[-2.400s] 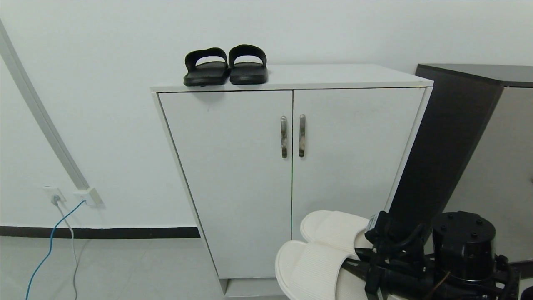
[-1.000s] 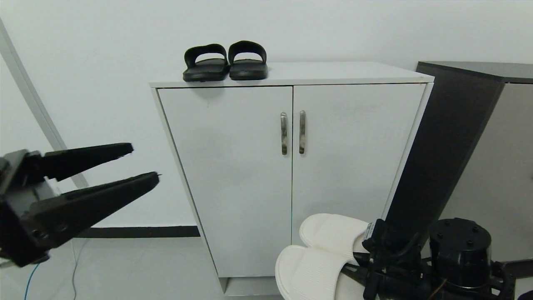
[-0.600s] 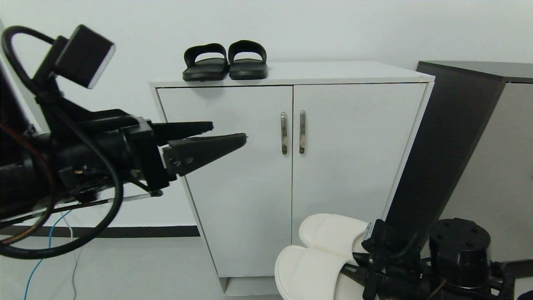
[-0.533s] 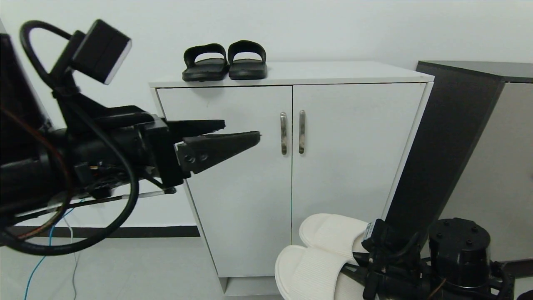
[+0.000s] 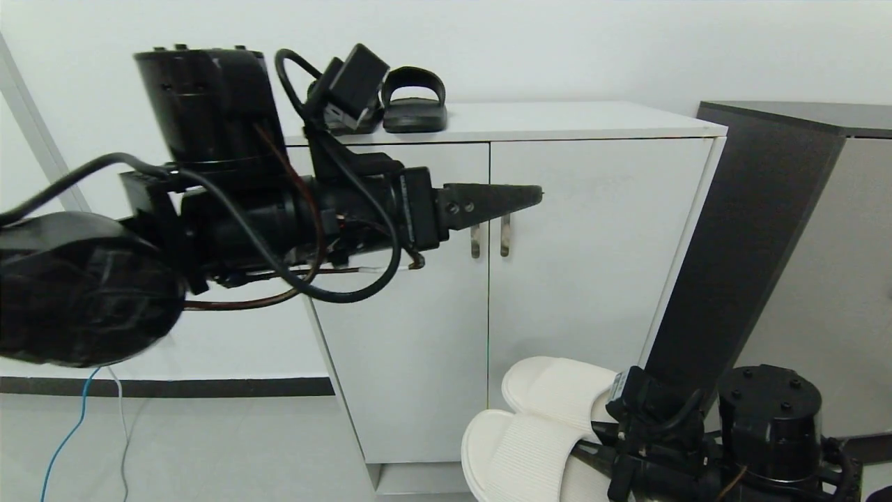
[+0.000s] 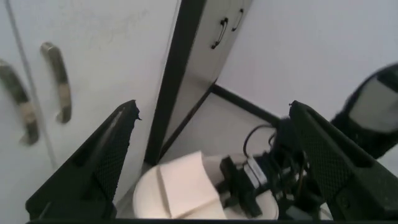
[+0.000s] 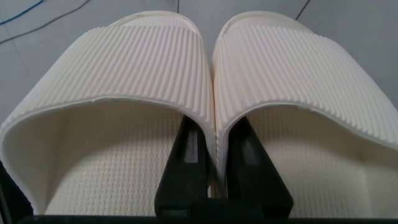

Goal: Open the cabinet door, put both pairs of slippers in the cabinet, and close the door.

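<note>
The white cabinet (image 5: 390,314) stands with both doors shut, its two metal handles (image 5: 490,239) side by side at the middle. A pair of black slippers (image 5: 414,101) rests on its top, the left one partly hidden behind my left wrist camera. My left gripper (image 5: 535,197) hangs open just in front of the handles (image 6: 59,81), near their upper ends, with nothing between its fingers (image 6: 109,155). My right gripper (image 5: 606,436) is low at the front right, shut on the pair of white slippers (image 5: 529,418), pinching their inner walls (image 7: 214,134) together.
A tall dark cabinet (image 5: 752,230) stands right beside the white one. A grey conduit (image 5: 28,132) runs up the wall at the left, and a blue cable (image 5: 66,439) hangs down to the floor. Open floor lies left of the cabinet.
My left arm has come up from the lower left and swung right across the left door to the handles, its gripper rolling edge-on. The right arm and the white slippers stay put.
</note>
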Available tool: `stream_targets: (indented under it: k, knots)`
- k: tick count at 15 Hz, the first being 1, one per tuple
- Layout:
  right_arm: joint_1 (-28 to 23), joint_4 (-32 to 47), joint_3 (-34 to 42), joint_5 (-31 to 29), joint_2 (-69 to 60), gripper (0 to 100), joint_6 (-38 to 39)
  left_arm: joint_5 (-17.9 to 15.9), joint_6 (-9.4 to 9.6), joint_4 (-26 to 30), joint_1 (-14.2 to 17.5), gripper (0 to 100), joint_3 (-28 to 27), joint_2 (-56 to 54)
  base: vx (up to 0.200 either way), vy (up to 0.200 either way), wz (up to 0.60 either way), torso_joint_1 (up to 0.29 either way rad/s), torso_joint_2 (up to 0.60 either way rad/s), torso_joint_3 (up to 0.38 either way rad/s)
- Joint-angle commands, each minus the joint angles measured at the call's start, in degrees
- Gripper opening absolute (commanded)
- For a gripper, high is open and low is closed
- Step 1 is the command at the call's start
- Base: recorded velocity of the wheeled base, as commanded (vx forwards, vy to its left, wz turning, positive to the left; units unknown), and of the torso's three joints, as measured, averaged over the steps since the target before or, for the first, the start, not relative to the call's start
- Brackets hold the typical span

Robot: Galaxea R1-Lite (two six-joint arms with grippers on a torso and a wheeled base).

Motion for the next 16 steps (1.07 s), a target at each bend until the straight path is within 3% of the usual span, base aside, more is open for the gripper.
stream_targets:
  k: [1,4,7,9,14,16]
  knots:
    - [0.1,0.0,0.1,0.0,-0.3,0,0.0,-0.9,-2.5,-2.0,0.0,100,-6.2,9.6,0.0,0.0,0.0,0.0,0.0,0.0]
    - [-0.1,0.0,0.1,0.0,-0.5,0,-0.1,-0.5,-4.34,-2.2,0.4,100,-9.8,14.8,0.0,0.0,0.0,0.0,0.0,0.0]
    - [-0.1,0.0,0.2,0.0,-0.5,0,-0.1,0.5,-4.61,-2.3,2.1,100,-10.1,16.2,0.0,0.0,0.0,0.0,0.0,0.0]
    - [-0.1,0.0,0.2,0.0,-0.4,0,-0.1,5.1,-4.61,-2.3,2.0,100,-10.1,16.0,0.0,0.0,0.0,0.0,0.0,0.0]
    - [-0.2,0.1,0.3,0.0,0.2,0,-0.2,10.1,-4.52,-2.1,1.7,100,-13.9,19.1,0.0,0.0,0.0,0.0,0.0,0.0]
    - [-0.2,0.1,0.3,0.0,0.6,0,-0.2,10.2,-4.61,-1.7,1.5,100,-16.1,20.8,0.0,0.0,0.0,0.0,0.0,0.0]
